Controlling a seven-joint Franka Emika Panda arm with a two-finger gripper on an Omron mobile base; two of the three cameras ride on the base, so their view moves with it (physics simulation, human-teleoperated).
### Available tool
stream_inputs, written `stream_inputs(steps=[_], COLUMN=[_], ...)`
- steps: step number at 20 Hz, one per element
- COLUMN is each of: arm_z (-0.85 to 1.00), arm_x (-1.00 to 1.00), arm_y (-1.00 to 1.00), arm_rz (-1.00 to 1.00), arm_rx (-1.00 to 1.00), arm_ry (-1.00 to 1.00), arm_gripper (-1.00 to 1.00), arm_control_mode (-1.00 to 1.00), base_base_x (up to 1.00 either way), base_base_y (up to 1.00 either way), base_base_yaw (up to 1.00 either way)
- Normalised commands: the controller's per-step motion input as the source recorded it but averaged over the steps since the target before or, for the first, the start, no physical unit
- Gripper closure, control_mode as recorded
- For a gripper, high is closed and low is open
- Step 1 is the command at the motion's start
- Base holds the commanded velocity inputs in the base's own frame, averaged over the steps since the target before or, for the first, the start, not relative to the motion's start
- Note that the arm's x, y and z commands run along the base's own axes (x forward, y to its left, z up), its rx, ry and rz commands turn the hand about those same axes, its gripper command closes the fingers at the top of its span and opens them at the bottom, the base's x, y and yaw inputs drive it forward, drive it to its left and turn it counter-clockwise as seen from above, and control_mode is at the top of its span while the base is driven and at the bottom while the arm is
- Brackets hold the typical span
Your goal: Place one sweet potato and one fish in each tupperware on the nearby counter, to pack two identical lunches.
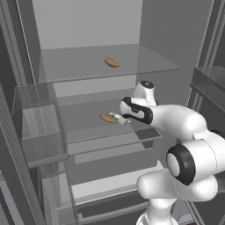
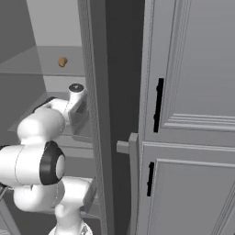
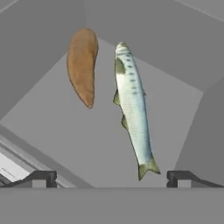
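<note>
In the hand view a pale silvery-green fish lies on a grey fridge shelf, with an orange-brown sweet potato beside it, a small gap between them. My gripper stands open just short of the fish's tail, one fingertip to each side, nothing between them. From the left base view the same sweet potato and fish rest on the middle shelf, right in front of my hand. A second sweet potato sits on the upper shelf; the right base view shows this sweet potato too. The tupperware and counter are out of view.
The arm reaches into an open grey fridge with glass shelves. Door bins stand at the left. A vertical fridge wall stands just right of the arm, and grey cabinet doors with black handles lie beyond it.
</note>
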Motion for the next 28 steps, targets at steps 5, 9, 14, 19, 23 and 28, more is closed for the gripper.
stream_inputs(steps=[5,9,14,19,23,28], arm_z=[-0.40,0.00,-0.04,-0.36,-0.49,-0.31], arm_x=[0.44,0.49,0.53,0.13,0.00,-0.04], arm_y=[0.12,0.00,0.00,0.00,0.00,0.01], arm_rz=[0.00,0.00,0.00,0.00,0.00,0.00], arm_rx=[-0.03,-0.02,0.00,0.00,0.00,0.00], arm_ry=[0.03,0.00,0.00,0.07,0.07,0.06], arm_gripper=[-1.00,-1.00,-1.00,-1.00,-1.00,-1.00], arm_control_mode=[-1.00,-1.00,-1.00,-1.00,-1.00,-1.00], base_base_x=[0.00,0.00,0.00,0.00,0.00,0.00], base_base_y=[0.00,0.00,0.00,0.00,0.00,0.00], base_base_yaw=[0.00,0.00,0.00,0.00,0.00,0.00])
